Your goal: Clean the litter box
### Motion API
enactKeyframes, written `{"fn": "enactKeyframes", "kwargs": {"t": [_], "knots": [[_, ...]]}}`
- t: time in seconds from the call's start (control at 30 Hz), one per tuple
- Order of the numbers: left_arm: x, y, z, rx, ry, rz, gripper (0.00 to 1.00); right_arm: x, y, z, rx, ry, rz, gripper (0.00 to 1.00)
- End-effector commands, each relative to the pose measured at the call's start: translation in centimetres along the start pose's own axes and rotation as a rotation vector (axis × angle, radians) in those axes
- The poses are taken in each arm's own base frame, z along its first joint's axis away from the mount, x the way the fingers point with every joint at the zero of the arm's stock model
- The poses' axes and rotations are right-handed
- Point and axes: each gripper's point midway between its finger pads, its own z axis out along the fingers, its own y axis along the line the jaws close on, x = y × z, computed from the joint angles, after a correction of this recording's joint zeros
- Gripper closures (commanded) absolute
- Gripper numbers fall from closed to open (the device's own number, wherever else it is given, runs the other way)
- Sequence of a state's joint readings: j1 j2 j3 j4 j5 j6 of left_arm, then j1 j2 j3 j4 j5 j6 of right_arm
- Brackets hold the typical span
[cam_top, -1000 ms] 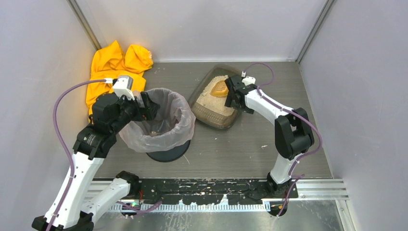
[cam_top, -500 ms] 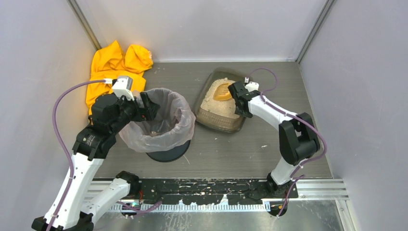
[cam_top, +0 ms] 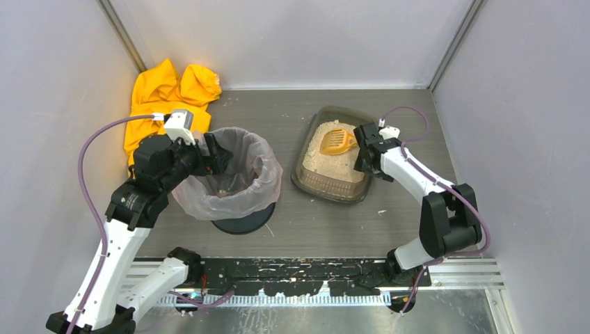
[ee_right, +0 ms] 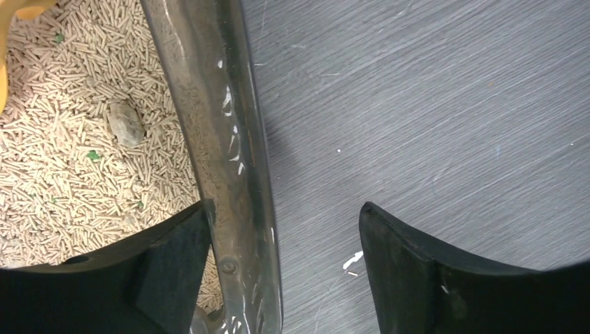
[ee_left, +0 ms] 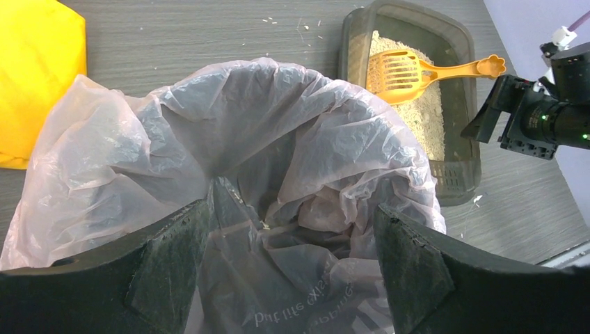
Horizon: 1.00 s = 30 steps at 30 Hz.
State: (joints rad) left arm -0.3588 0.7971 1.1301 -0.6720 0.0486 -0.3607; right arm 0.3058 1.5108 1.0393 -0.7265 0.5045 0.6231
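Note:
The litter box [cam_top: 328, 185] is a dark translucent tray with beige pellet litter, on the table right of centre. An orange slotted scoop [cam_top: 337, 142] lies in it, handle pointing right. My right gripper [cam_top: 367, 151] is open at the tray's right side. In the right wrist view the gripper [ee_right: 285, 240] straddles the tray's rim [ee_right: 222, 139], one finger over the litter and one over the table. A grey clump [ee_right: 125, 124] lies in the litter. My left gripper [cam_top: 212, 153] is open at the bin's left rim, and in its wrist view the gripper [ee_left: 289, 261] has the bag liner between its fingers.
A round bin with a clear bag liner [cam_top: 229, 174] stands left of the tray, and it also shows in the left wrist view [ee_left: 229, 139]. A yellow cloth [cam_top: 167, 97] lies at the back left. Walls close in on the left, back and right. Loose pellets are scattered on the table.
The litter box has slid right and turned squarer to the table, along with my right gripper at its rim. The scoop moved with it. The left arm has not moved.

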Motion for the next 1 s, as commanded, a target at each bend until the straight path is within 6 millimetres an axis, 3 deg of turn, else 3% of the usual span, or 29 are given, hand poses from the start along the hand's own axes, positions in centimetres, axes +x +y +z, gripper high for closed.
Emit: {"fn": "enactKeyframes", "kwargs": {"t": [0.0,0.23,0.47,0.67,0.8,0.97], "knots": [[-1.9,-0.8,-0.9,0.012,-0.028,-0.019,0.14,-1.9,-0.7,-1.5,-0.029,-0.084,0.065,0.17],[-2.5,1.9,-1.7,-0.188,0.017,-0.090,0.16,-4.1,-0.1,-5.5,-0.169,-0.158,0.132,0.14],[-2.2,2.9,0.1,-0.307,0.119,-0.180,0.24,-5.3,-0.5,-8.4,-0.237,-0.206,0.148,0.13],[-0.8,0.9,2.3,-0.326,0.171,-0.208,0.22,-5.1,-0.5,-8.4,-0.259,-0.220,0.123,0.12],[0.1,-2.3,4.0,-0.286,0.226,-0.194,0.24,-5.1,-0.4,-8.5,-0.268,-0.226,0.114,0.12],[0.2,-4.9,5.5,-0.283,0.231,-0.172,0.24,-5.0,0.1,-8.8,-0.307,-0.218,0.112,0.12]]}}
